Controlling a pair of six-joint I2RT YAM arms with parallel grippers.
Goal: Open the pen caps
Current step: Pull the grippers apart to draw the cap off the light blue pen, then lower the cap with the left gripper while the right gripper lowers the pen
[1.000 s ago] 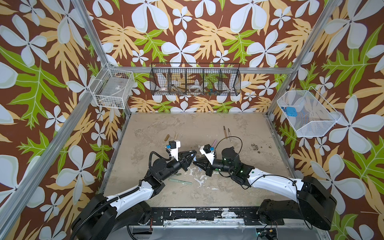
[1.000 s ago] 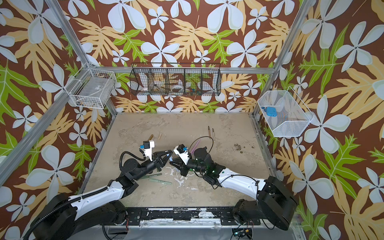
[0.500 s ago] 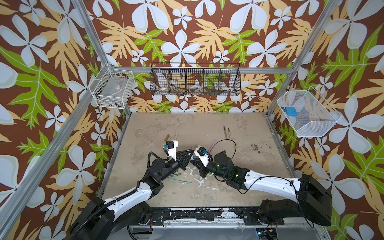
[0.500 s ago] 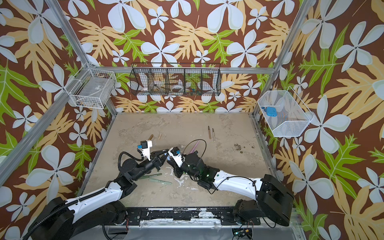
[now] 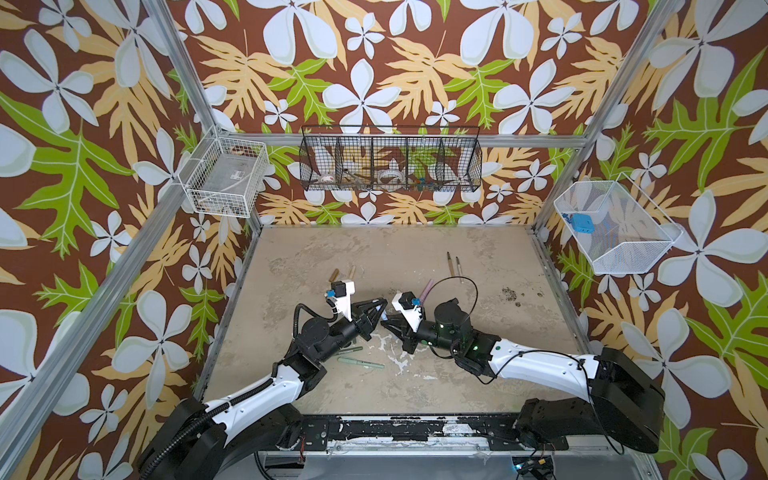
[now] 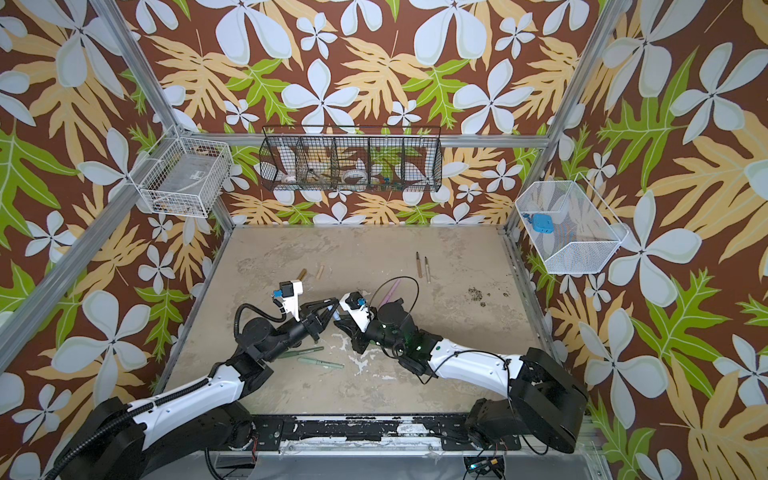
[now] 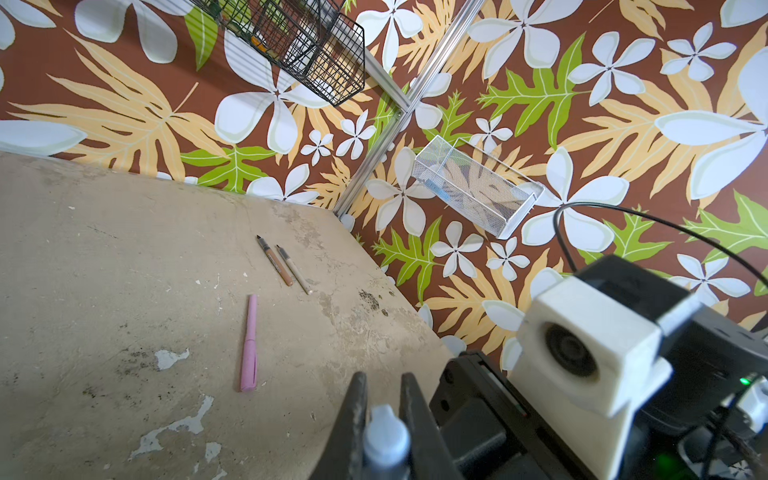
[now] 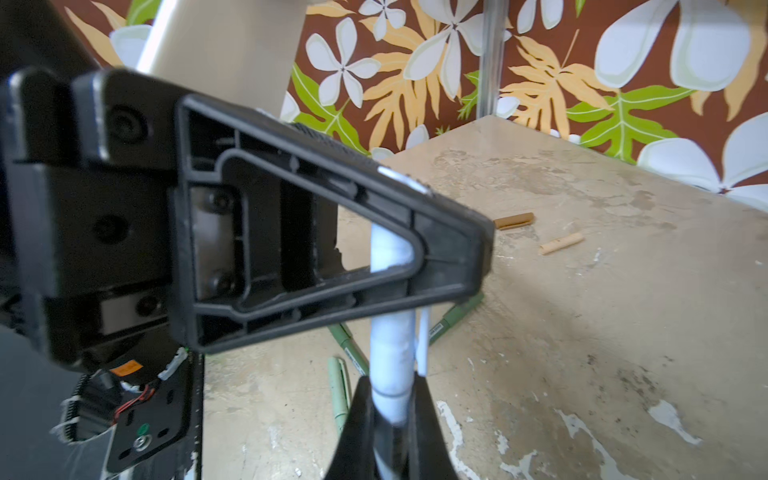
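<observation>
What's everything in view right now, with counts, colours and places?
blue pen: 1, light blue, lifted, gripped at both ends
pink pen: 1, pink, capped, centre
green pens: 3, green, front left
brown pen, beige pen: 1 each, uncapped, side by side, back right
brown cap, beige cap: 1 each, loose, back left
wire basket: 1, white, left wall
black basket: 1, black, back wall
mesh basket: 1, white, right wall, holds a blue item
table: 1, beige
left gripper: 1, black, shut on blue pen
right gripper: 1, black, shut on blue pen
</observation>
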